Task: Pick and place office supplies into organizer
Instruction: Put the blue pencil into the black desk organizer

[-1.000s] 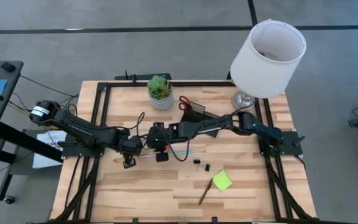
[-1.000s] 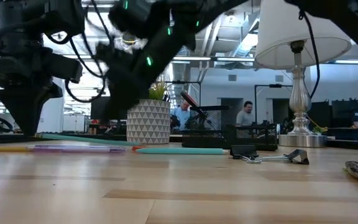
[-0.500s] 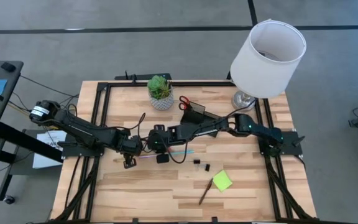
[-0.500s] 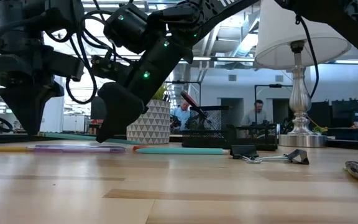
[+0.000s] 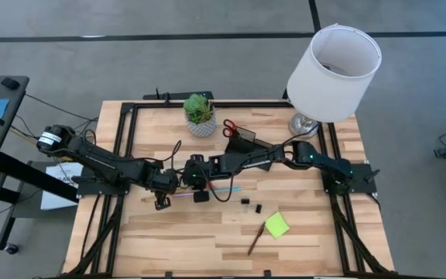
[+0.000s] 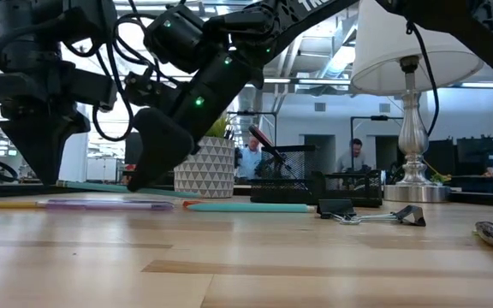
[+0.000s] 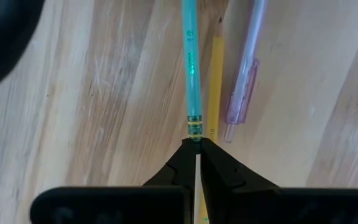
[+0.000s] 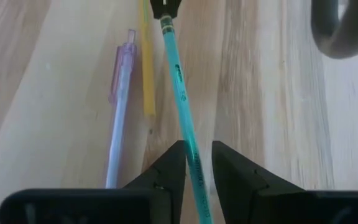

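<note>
Right wrist view shows the right gripper (image 8: 196, 163) with its two fingers set a little apart, one on each side of the teal pencil (image 8: 180, 84), which runs up between them over the wood; actual contact cannot be confirmed. At the pencil's far end, toward 12 o'clock in that view, the left gripper (image 8: 165, 9) has its tips pressed together at the pencil's end. The left wrist view confirms this: the left fingers (image 7: 182, 165) are pinched shut with the pencil's banded end right at their tips. Just beside the teal pencil lie a yellow pencil (image 7: 215, 81) and a translucent pink pen (image 7: 244, 74), all three roughly parallel in view, the teal one held up off the table (image 5: 207, 240) by the left gripper.

In the high view both grippers meet near the table's centre. The black organizer (image 5: 242, 140), with red-handled scissors (image 5: 229, 126) at its rim, stands toward 1 o'clock from them. Two black clips (image 5: 252, 205) lie toward 4 o'clock, with the lime-green sticky-note pad (image 5: 276, 225) and a brown pencil (image 5: 255, 241) beyond them. A potted plant (image 5: 200, 114) stands at 12 o'clock and a lamp (image 5: 333, 62) near 2 o'clock.
</note>
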Tool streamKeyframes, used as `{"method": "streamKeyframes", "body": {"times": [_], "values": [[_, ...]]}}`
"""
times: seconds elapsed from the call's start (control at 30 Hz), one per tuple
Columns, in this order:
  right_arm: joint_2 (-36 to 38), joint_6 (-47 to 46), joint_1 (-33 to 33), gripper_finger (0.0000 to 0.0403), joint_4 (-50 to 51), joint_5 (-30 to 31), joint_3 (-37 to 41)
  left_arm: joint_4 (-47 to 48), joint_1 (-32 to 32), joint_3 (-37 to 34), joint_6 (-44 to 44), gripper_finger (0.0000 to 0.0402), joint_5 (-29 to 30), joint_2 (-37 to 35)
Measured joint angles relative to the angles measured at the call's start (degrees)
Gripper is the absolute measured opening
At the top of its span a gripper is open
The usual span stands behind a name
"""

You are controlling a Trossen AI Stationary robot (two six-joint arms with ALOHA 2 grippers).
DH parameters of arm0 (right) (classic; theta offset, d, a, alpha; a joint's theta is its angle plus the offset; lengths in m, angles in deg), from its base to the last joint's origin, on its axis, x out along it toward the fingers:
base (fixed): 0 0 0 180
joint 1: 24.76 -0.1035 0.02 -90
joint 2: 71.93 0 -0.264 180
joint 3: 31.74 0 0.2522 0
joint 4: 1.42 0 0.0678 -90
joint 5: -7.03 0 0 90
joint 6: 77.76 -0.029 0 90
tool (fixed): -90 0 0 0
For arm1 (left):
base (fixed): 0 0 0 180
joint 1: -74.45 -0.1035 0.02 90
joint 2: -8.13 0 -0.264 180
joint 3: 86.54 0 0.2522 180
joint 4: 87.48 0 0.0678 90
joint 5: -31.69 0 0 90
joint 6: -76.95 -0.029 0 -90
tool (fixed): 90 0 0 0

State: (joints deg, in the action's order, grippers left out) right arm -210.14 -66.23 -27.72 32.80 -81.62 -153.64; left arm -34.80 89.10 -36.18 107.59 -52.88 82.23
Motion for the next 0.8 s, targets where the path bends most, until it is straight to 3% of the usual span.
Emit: {"method": "streamKeyframes", "body": {"times": [0.8], "values": [[-2.71, -4.11, -0.76, 0.0065, -3.0, -1.38, -0.02, -2.03, -0.02, 0.05, 0.0, 0.0, -0.09, 0.04]]}}
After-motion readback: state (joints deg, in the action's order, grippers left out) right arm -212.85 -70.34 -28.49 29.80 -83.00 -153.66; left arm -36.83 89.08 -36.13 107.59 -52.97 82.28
